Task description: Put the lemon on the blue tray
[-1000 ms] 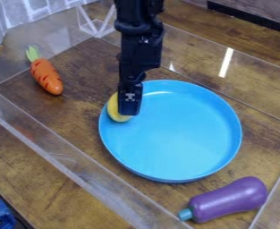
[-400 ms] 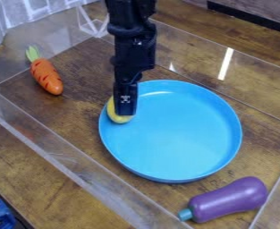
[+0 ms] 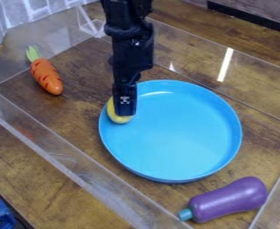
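Small orange plastic toy carrot with a green top [image 3: 44,75] lies on the wooden table [image 3: 58,134], well left of the big round bright-blue plastic tray [image 3: 178,134], clear of any path. Next, at the tray's left rim: the small smooth yellow egg-shaped toy lemon [image 3: 119,112], sitting just inside the rim. The black gripper [image 3: 126,107] points straight down on it, fingers drawn in against the lemon's sides, clamped on it as far as I can judge. Lemon looks light, hard and slick; a rounded shell likely to squirt out of a pinch unless taken across its middle. Rest of the inside of the tray is bare. Lower right of the tray, just beyond its rim, a glossy purple plastic toy eggplant [image 3: 225,200], not obstructing. Clear acrylic walls [image 3: 35,179] ring the workspace.
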`<action>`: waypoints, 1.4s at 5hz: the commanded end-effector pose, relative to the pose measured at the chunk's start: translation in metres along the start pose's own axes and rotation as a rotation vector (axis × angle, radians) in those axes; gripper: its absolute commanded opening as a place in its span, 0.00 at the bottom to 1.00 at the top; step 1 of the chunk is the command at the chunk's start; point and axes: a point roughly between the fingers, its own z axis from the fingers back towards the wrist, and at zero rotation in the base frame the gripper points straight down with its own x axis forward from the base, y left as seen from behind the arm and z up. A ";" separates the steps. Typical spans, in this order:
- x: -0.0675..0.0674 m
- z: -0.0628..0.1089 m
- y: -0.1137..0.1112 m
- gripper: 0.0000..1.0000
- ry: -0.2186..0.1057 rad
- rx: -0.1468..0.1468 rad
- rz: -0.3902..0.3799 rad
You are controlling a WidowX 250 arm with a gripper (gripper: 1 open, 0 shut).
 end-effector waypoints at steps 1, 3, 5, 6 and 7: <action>-0.005 0.004 0.005 0.00 -0.022 0.021 0.030; -0.008 -0.001 0.005 0.00 -0.034 0.027 0.057; -0.010 -0.007 0.006 0.00 -0.047 0.032 0.085; -0.011 -0.010 0.006 0.00 -0.052 0.034 0.098; -0.013 -0.012 0.006 0.00 -0.058 0.036 0.107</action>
